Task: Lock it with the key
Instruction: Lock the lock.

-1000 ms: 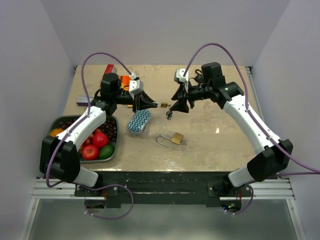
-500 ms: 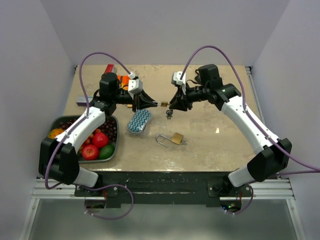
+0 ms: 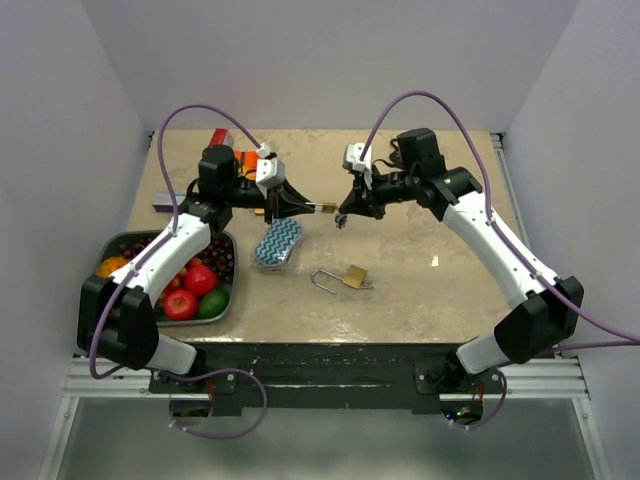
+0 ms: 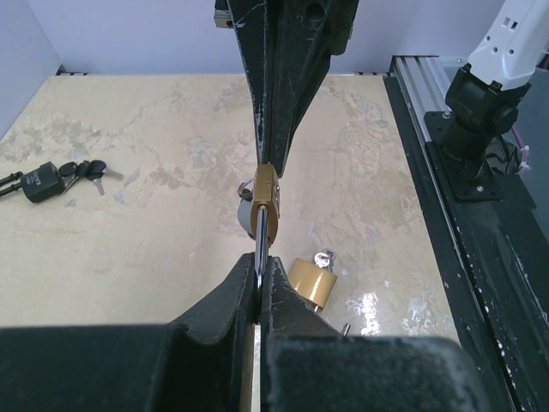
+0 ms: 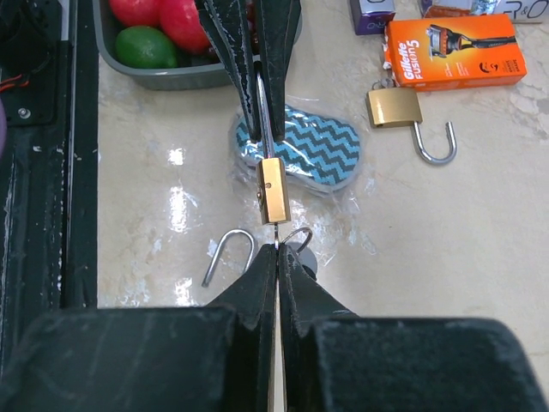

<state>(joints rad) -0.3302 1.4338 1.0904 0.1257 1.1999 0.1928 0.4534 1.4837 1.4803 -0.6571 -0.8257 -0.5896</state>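
Above pale marbled table, working in mid-air between the two arms. Pinching the right gripper tight together on the flat of the key. Meeting the end face of the brass padlock with the blade, already in the keyhole; impossible to tell how deep. Clamping the left gripper together on the padlock's opposite end, seemingly by the thin shackle, seen edge-on.

Holding the padlock well clear of the table, near the blue zigzag sponge, with a second padlock lying open on the surface nearer the arm bases.

Judging the step as turning the key in the keyhole. Calling next, probably, for twisting the key while bracing firmly with the left.

Lying roughly level, with the long axis running gripper to gripper across the table. Pointing the keyhole end at the right arm and the shackle end at the left. Aiming the key blade back along the same line.
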